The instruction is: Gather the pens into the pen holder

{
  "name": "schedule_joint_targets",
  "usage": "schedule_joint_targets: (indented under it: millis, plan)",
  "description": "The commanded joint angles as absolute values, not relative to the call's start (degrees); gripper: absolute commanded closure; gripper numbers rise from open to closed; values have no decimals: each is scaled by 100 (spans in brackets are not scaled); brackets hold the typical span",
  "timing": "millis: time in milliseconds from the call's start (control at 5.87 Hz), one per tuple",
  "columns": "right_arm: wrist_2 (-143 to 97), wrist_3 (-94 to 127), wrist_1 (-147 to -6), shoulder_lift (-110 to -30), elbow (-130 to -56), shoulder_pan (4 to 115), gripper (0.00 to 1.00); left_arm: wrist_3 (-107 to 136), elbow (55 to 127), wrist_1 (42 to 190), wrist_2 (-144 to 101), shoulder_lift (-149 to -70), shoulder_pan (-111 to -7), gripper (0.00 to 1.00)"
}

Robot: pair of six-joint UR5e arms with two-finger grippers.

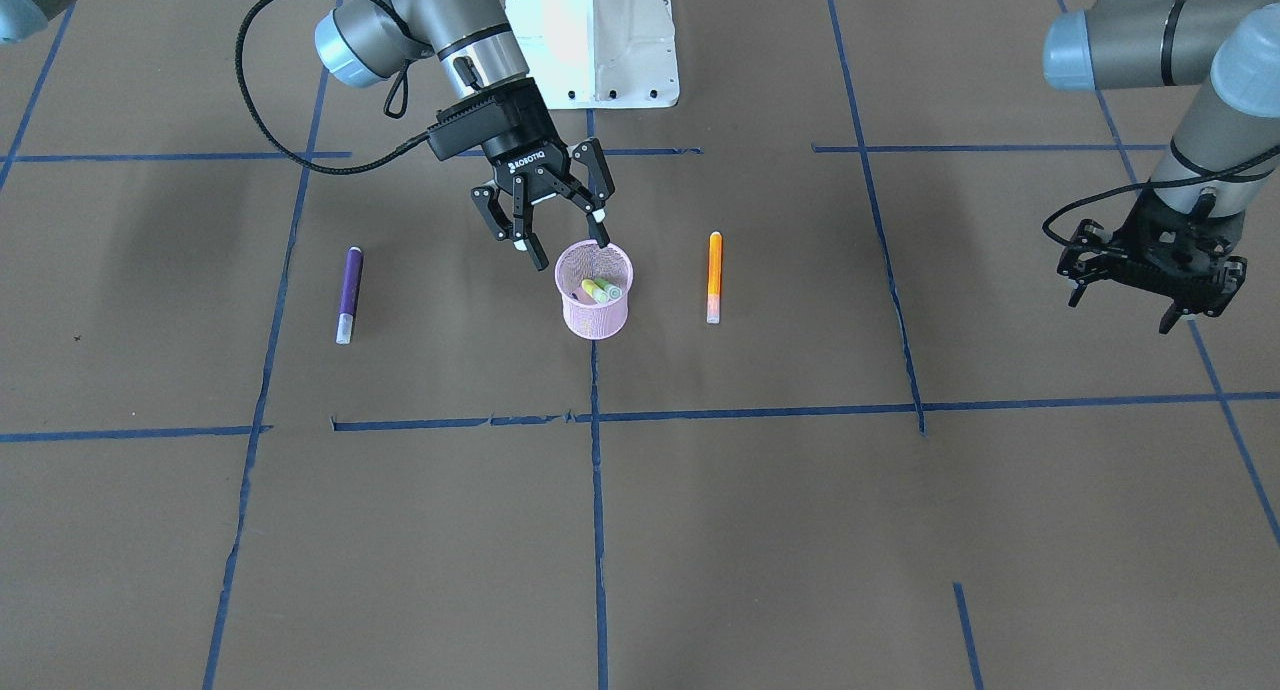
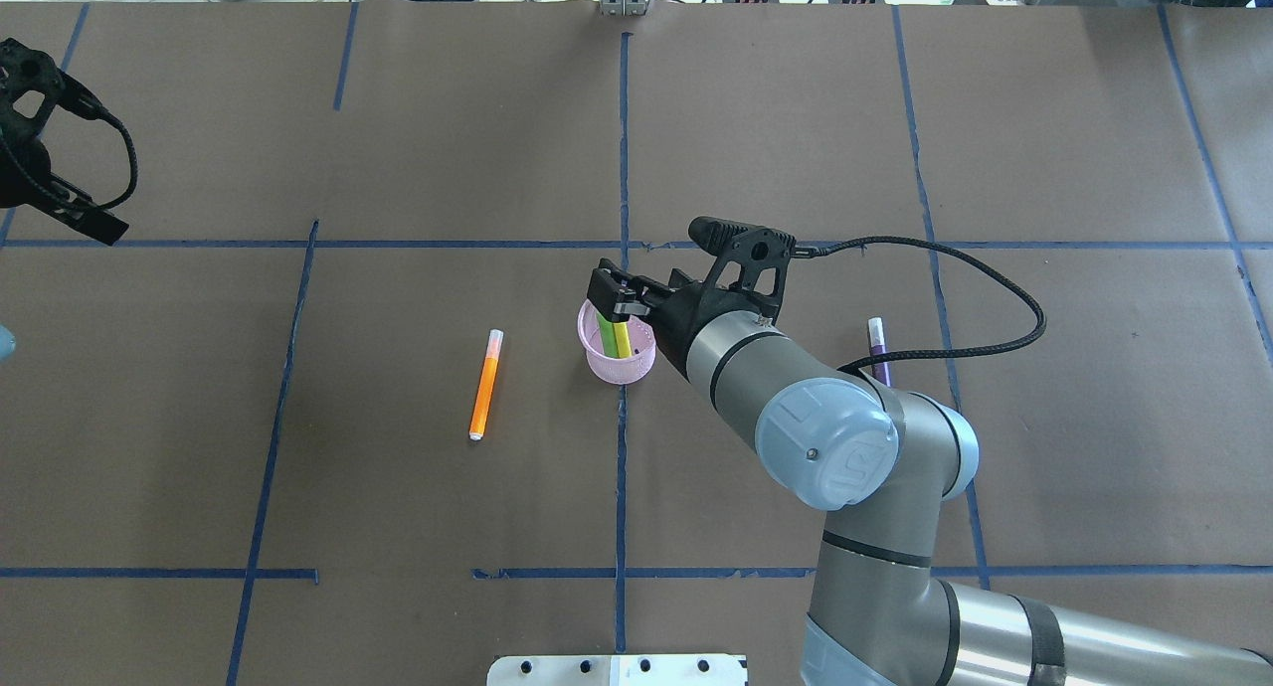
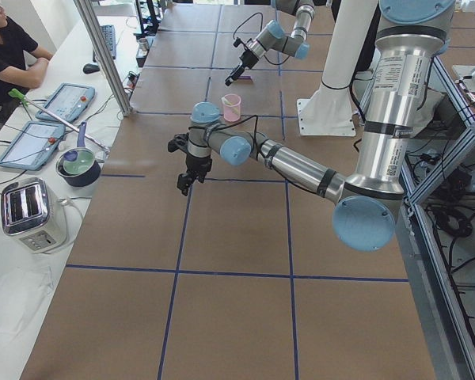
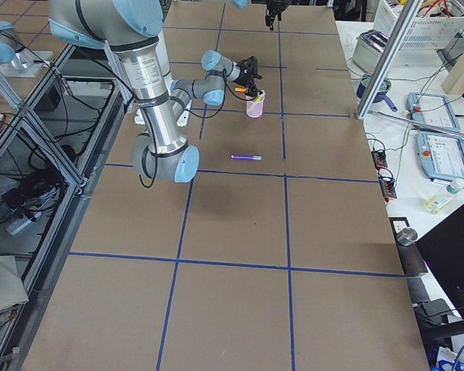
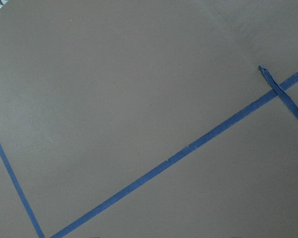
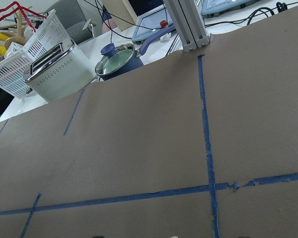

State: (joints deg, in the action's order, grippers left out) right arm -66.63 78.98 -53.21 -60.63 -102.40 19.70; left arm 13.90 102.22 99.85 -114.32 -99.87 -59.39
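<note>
Pens first: our right gripper [image 1: 562, 232] hangs spread wide and empty just over the pink cup [image 1: 595, 320], where the yellow pen [image 1: 590, 288] and green pen [image 1: 611, 292] sit. The orange pen [image 1: 715, 275] and purple pen [image 1: 349, 292] lie either side. Our left gripper [image 1: 1125, 305], far off, is spread too.

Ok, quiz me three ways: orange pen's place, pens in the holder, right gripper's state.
1. The orange pen lies: A on the table, on the robot's left of the pen holder; B inside it; C in a gripper.
2. Pens in the holder: A none; B four; C two.
3. The right gripper is: A shut on a pen; B open above the holder; C out of view.
A: it lies flat, apart from the holder. C: the green pen and yellow pen stand inside. B: its jaws stand spread over the rim.
</note>
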Motion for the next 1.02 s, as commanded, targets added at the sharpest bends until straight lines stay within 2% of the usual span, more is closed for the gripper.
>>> schedule_joint_targets:
  millis: [0, 341, 681, 852]
  plan:
    - [-7334, 7893, -5317, -6544, -10553, 2317, 1, 2829, 9767, 9984, -12220, -10692, -5470, 4]
    - [-8896, 7884, -5335, -6889, -10661, 3160, 1, 4431, 9774, 9976, -12349, -11387, -4443, 1]
    - [-10912, 7787, -5335, -7512, -10863, 4439, 0, 5356, 9756, 9793, -12331, -11845, -3748, 2]
    - [-11560, 7604, -5326, -7741, -10872, 4926, 0, 5405, 9608, 9365, -12296, -12109, -3622, 6]
